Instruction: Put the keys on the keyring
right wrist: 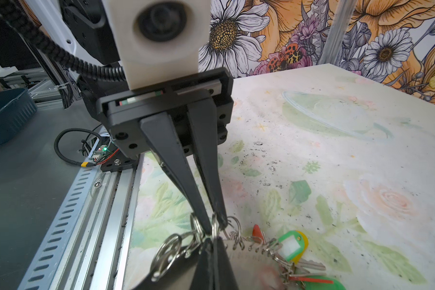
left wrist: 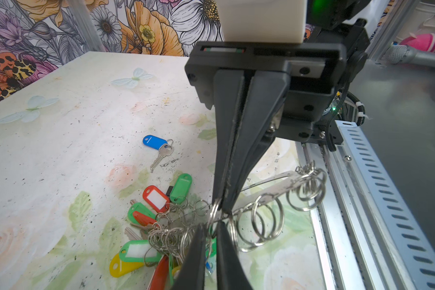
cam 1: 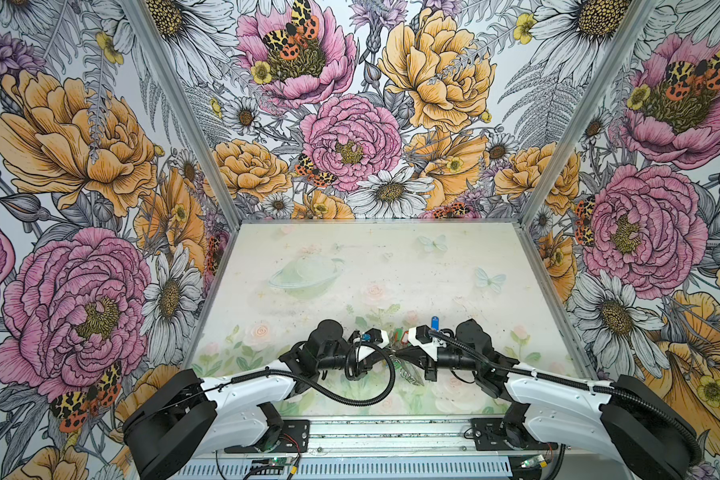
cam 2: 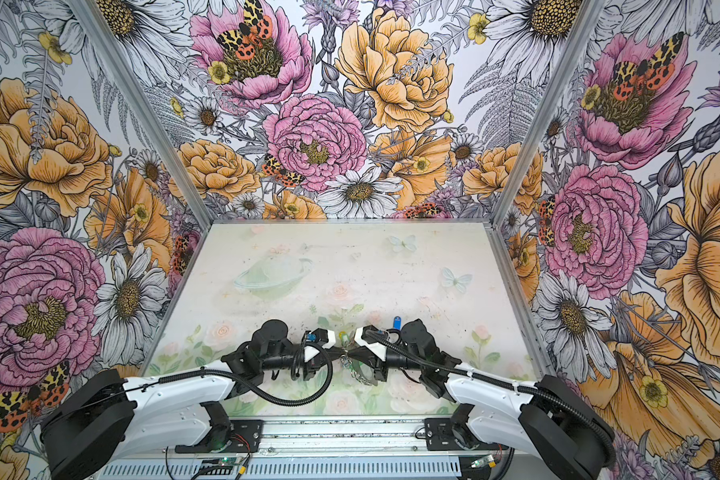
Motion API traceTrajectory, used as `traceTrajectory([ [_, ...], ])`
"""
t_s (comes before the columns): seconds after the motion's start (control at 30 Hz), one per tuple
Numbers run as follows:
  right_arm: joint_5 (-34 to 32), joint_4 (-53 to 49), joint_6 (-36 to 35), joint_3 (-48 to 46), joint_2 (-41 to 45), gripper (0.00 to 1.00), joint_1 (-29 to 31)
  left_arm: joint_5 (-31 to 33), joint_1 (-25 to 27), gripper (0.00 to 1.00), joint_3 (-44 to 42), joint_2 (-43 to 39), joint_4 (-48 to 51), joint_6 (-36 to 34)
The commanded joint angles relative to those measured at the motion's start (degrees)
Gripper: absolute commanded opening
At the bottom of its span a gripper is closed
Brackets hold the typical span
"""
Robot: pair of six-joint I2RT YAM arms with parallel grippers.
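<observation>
The table [cam 1: 391, 270] carries the work near its front edge, where both arms are at the keyring [left wrist: 279, 182]. The right gripper [left wrist: 222, 208] has its fingers together, clamped on the grey band. The left gripper [right wrist: 214, 224] has its fingers closing on a small silver ring [left wrist: 212, 213] at the rim. Most keys [left wrist: 141, 251] seem already hung. One blue-tagged key [left wrist: 155, 141] lies well apart, so next one gripper probably must release to fetch it.

One keyring [left wrist: 286, 185]; roughly nine keys [left wrist: 156, 199], count unsure.
</observation>
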State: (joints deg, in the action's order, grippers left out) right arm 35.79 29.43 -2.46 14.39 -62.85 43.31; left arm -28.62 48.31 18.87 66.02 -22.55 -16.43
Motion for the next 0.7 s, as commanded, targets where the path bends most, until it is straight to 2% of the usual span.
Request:
traceTrajectory([
  [0.0, 1.04, 4.06, 0.06, 0.81, -0.60, 0.00, 0.55, -1.75, 0.63, 0.09, 1.63, 0.45, -0.92, -0.19],
  [0.17, 0.68, 4.67, 0.52, 0.77, -0.96, 0.00, 0.58, -1.71, 0.68, 0.00, 1.74, 0.46, -0.83, -0.19],
  [0.4, -1.89, 4.03, 1.15, 0.67, -0.40, 0.00, 0.61, 1.32, 0.73, 0.00, 1.98, 0.16, -0.03, -0.81],
  [0.57, -7.40, 2.43, 1.38, -1.30, 4.63, 0.23, 0.59, 6.63, 1.19, 0.00, 2.44, -1.81, 4.76, -4.60],
  [0.63, -12.17, 2.36, 2.98, -2.62, 6.95, 0.36, 0.55, 7.22, 1.50, 0.00, 2.35, -2.28, 5.45, -5.74],
  [0.67, -13.35, 0.95, 3.68, -2.42, 7.77, 0.38, 0.55, 7.03, 1.68, 0.00, 2.22, -2.39, 5.45, -6.14],
])
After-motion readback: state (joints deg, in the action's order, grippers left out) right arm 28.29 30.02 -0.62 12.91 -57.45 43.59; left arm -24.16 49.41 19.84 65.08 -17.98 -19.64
